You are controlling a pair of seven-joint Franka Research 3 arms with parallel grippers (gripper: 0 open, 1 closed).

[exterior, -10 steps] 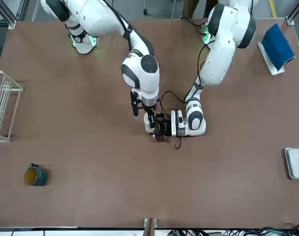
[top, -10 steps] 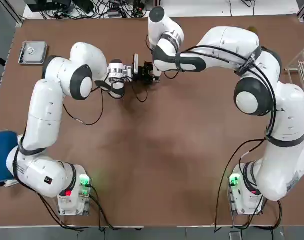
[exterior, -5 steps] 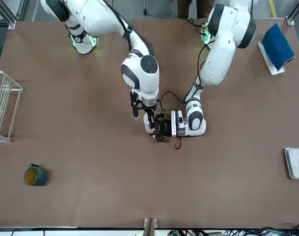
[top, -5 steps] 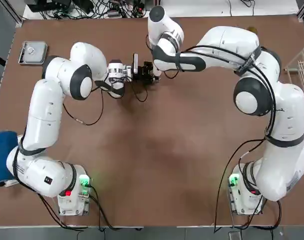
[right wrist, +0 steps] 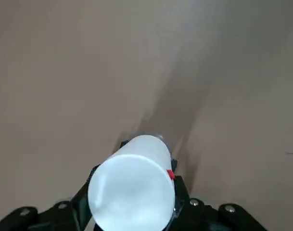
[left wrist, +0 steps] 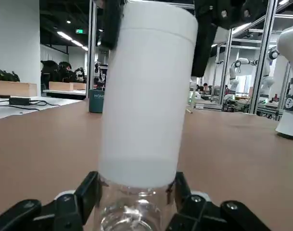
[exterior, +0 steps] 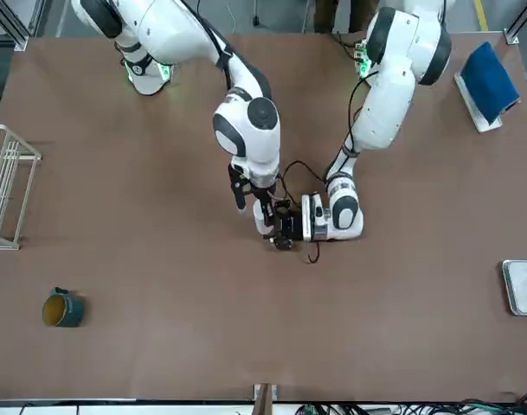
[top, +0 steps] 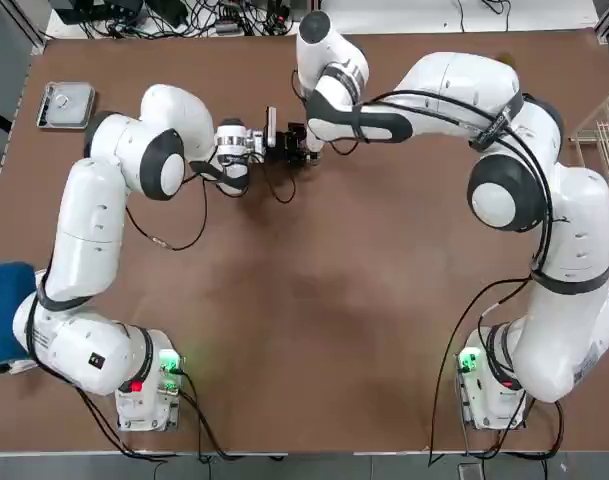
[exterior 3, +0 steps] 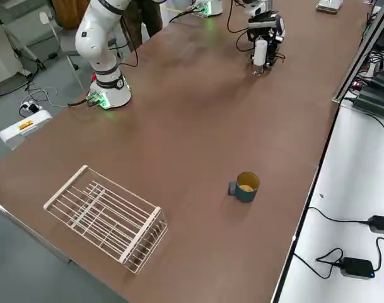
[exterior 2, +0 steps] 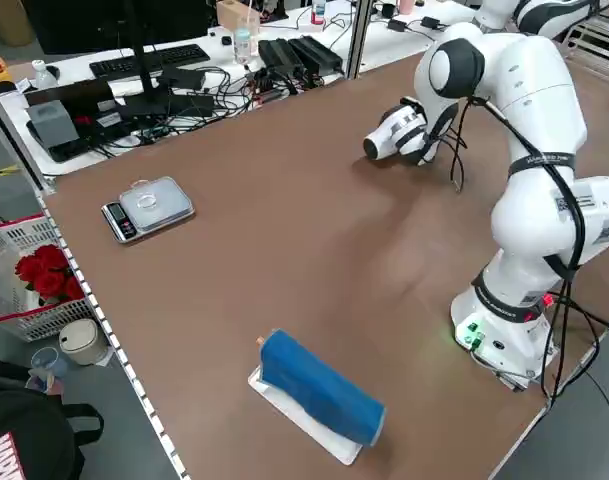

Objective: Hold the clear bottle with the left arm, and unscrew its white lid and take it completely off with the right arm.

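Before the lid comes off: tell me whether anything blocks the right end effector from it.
Nothing visible does. The right end effector already has its fingers on either side of the white lid, and the left end effector grips the clear bottle below.

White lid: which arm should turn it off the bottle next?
The right. Its fingers already clamp the white lid from above, while the left gripper grips the clear bottle low on the glass, bracing it.
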